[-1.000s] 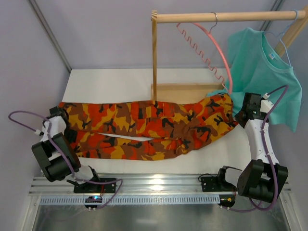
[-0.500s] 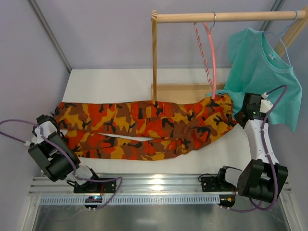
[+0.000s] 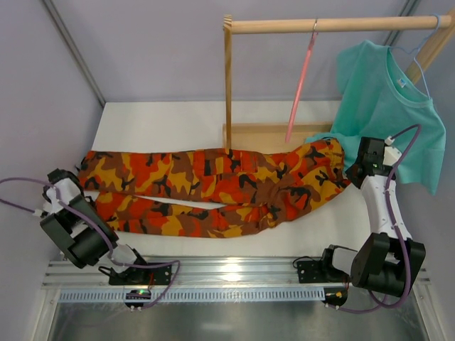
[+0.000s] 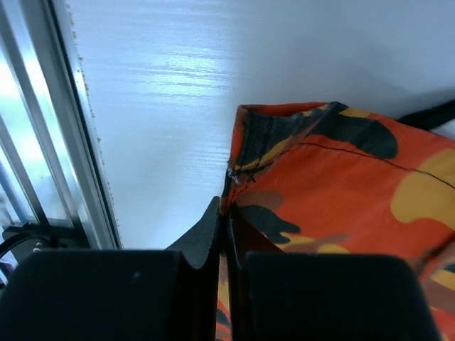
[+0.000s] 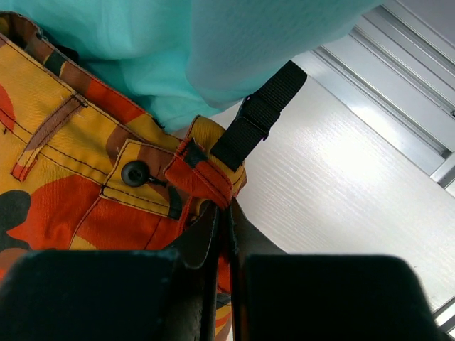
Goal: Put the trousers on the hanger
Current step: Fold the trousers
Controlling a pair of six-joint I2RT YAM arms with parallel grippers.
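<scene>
trousers (image 3: 213,188): limp, light, will sag | left gripper (image 4: 225,217): clamped on cuff corner, frame left | right gripper (image 5: 223,213): clamped on waistband beside button | hold both ends

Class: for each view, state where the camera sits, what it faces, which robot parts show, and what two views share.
Top external: above and behind, facing down at the table; both arms show.
Left wrist: on the left gripper, facing the trousers; fingers show.
Right wrist: on the right gripper, facing trousers and T-shirt; fingers show.
Shared: trousers.
</scene>
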